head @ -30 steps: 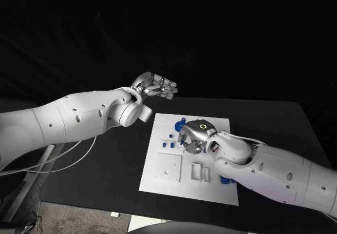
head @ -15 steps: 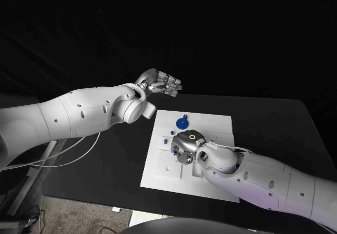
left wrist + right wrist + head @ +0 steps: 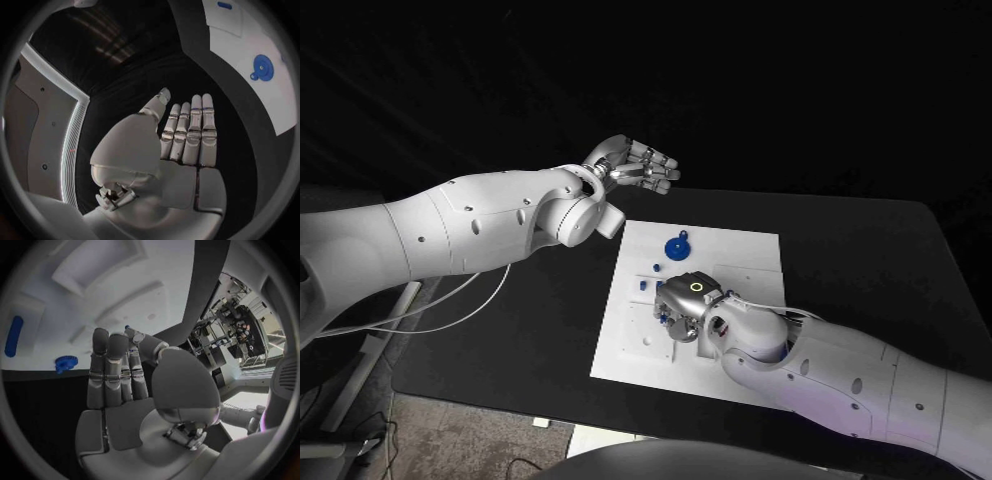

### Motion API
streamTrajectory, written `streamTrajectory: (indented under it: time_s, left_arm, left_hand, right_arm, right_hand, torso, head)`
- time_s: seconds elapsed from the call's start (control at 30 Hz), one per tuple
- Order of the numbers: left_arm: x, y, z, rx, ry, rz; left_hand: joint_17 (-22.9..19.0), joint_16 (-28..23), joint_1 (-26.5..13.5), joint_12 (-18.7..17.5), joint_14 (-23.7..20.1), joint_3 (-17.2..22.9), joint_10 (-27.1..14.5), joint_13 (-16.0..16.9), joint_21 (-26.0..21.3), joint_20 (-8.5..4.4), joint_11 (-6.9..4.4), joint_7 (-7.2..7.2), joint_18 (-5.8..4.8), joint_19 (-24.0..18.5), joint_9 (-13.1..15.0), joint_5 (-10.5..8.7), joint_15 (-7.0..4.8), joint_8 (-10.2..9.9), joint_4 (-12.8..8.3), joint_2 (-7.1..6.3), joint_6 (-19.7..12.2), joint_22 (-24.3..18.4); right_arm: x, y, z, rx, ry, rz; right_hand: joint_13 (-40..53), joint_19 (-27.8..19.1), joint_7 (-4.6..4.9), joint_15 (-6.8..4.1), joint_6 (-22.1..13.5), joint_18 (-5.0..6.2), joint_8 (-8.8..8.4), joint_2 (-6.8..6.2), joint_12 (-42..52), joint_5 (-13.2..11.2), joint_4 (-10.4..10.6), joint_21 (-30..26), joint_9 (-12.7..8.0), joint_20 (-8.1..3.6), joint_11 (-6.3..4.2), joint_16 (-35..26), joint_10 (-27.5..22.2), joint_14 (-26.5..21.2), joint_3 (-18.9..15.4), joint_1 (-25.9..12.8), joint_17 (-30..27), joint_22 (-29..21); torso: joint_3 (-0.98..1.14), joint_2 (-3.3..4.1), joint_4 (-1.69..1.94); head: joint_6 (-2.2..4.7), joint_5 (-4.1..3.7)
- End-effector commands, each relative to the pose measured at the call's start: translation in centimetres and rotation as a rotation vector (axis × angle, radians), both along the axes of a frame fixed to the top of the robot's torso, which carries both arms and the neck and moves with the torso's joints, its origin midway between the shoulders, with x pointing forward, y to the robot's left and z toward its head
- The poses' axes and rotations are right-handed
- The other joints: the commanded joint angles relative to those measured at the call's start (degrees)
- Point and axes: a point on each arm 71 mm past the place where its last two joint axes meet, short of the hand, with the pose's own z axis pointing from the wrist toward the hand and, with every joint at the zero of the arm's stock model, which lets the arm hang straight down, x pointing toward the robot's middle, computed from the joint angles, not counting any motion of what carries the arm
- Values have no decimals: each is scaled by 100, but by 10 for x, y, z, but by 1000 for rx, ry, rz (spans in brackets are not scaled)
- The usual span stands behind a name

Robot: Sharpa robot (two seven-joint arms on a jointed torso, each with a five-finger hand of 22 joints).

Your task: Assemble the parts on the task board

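The right robot hand (image 3: 678, 312) had slid from the board's far middle toward its near-left part and hung low over the small blue parts (image 3: 642, 285), fingers curled, pinching a small blue part. The left robot hand (image 3: 635, 166) stayed raised beyond the board (image 3: 733, 250), spread, empty. A release looked next.

A black bench (image 3: 862, 250) is set against a dark curtain backdrop (image 3: 776, 90), with pale speckled floor (image 3: 444, 440) seen below its near edge, where cables (image 3: 358, 430) are trailed.
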Motion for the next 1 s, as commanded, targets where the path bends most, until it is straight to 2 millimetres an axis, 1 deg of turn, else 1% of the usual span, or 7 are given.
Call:
streamTrajectory:
  time_s: [0.03,0.23,0.47,0.5,0.63,0.7,1.0]
  left_arm:
    - [0,-2,1,-6,4,-17]
    - [0,-2,1,-6,4,-16]
    - [0,-1,1,-4,4,-11]
    - [0,-1,1,-5,4,-11]
    - [0,0,1,-4,3,-10]
    - [0,0,1,-4,3,-9]
    - [0,1,1,-3,3,-7]
  left_hand:
    - [5,-21,-44,-3,-40,3,-37,-1,12,17,15,-8,36,15,-3,-9,4,-17,36,-6,-47,-5]
    - [5,-21,-44,-3,-40,3,-37,-1,12,17,15,-8,36,15,-3,-9,4,-17,36,-6,-47,-5]
    - [7,-21,-34,-3,-46,-9,-41,-1,9,20,16,-7,36,17,-2,-8,6,-15,55,-10,-48,-29]
    - [7,-21,-34,-3,-46,-9,-41,-1,9,20,16,-7,36,17,-2,-8,6,-15,55,-10,-48,-29]
    - [7,-21,-34,-3,-46,-9,-41,-1,9,20,16,-7,36,17,-2,-8,6,-15,55,-10,-48,-29]
    - [7,-21,-34,-3,-46,-9,-41,-1,9,20,16,-7,36,17,-2,-8,6,-15,55,-10,-48,-29]
    - [10,-21,-31,-1,-50,-22,-42,0,10,23,17,-6,35,20,-2,-12,8,-15,77,-15,-51,-63]
  right_arm:
    - [-2,0,-3,-26,-6,12]
    - [-3,-1,-7,-29,0,7]
    - [-1,-4,-9,-28,-10,-2]
    - [0,-4,-9,-27,-11,-2]
    - [0,-5,-9,-28,-13,-3]
    - [0,-5,-9,-30,-12,-2]
    - [1,-5,-10,-35,-11,-5]
  right_hand:
    - [8,53,3,-2,34,75,17,45,10,20,-27,-21,6,5,-132,20,186,-45,-6,-15,-5,8]
    - [8,77,1,-4,39,74,18,41,10,34,-27,-79,7,3,-133,22,188,-47,-1,-20,-9,79]
    - [8,77,1,-4,39,74,18,41,10,34,-27,-79,7,3,-133,22,188,-47,-1,-20,-9,79]
    - [8,105,0,-4,44,75,19,33,10,32,-29,-156,7,4,-133,30,191,-47,4,-14,-9,174]
    - [8,105,0,-4,44,75,19,33,10,32,-29,-156,7,4,-133,30,191,-47,4,-14,-9,174]
    - [8,105,0,-4,44,75,19,33,10,32,-29,-156,7,4,-133,30,191,-47,4,-14,-9,174]
    - [8,127,0,-4,45,73,19,31,10,33,-30,-221,8,3,-133,35,193,-47,7,-14,-10,248]
  torso:
    - [-1,-3,4]
    - [3,1,-4]
    - [2,-5,3]
    - [1,-4,2]
    - [-1,-3,0]
    - [2,-7,-4]
    - [2,-4,0]
  head:
    - [-14,8]
    - [-30,18]
    - [-33,21]
    - [-38,19]
    - [-40,4]
    - [-45,-6]
    - [-47,-18]
